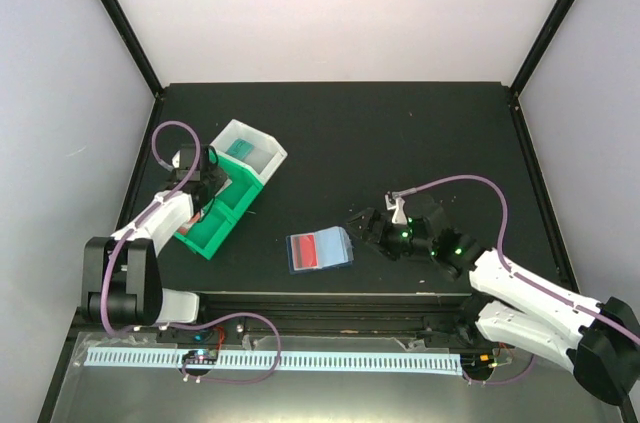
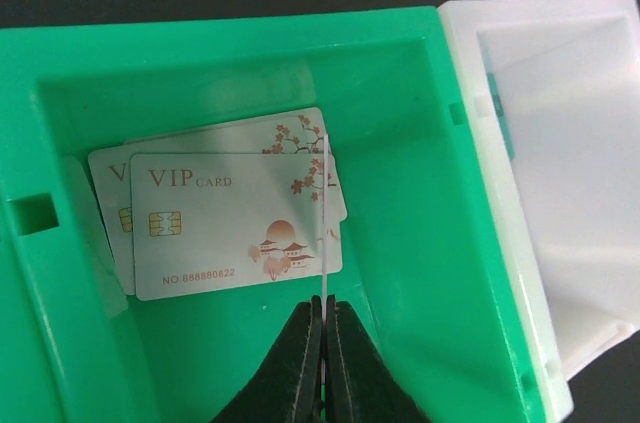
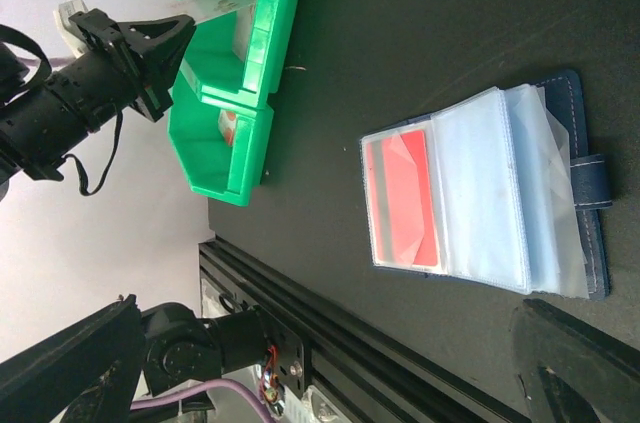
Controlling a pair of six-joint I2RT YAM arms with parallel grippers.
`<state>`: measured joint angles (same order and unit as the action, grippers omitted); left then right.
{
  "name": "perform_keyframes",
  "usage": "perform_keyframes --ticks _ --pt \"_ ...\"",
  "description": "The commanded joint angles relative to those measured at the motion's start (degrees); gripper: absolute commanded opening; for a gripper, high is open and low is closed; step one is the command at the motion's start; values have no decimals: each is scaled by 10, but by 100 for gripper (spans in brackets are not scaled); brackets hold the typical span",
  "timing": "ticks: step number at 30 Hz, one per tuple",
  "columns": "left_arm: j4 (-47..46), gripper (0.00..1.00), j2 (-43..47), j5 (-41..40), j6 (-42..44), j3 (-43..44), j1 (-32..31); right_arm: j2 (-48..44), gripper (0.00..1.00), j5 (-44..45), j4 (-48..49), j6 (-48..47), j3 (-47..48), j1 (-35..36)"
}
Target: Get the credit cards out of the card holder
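Far left: left gripper [image 2: 324, 315] clenched on a pale card [image 2: 326, 213], held edge-on above the green bin [image 2: 420, 143]. Beneath it, on the bin's floor, overlapping white VIP cards [image 2: 225, 228], printed face up, gold chip and blossom motif in plain sight. Touching the green bin on one side, a white bin [image 2: 560, 93].

Centre, near the front edge of the black table [image 1: 400, 133]: card holder [image 1: 320, 250], spread open and flat, well apart from both bins, clear pockets fanned, navy snap tab on one edge. Tucked inside one pocket, a red card [image 3: 405, 201].

Right of the holder, near but not touching: right gripper [image 1: 368, 226], raised over the table and pointed at the holder. Jaws wide open, with a dark finger on each side in the wrist view.
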<state>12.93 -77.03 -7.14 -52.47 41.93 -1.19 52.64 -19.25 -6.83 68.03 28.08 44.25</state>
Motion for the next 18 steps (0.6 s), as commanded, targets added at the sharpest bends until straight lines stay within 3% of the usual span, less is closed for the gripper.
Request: perform_keyframes --ticks 1,18 --pt "-23 2 -15 3 18 24 5 5 100 -3 -1 -13 18 -2" --pt "-13 7 -16 -33 52 26 5 10 100 -2 -10 -18 25 -2"
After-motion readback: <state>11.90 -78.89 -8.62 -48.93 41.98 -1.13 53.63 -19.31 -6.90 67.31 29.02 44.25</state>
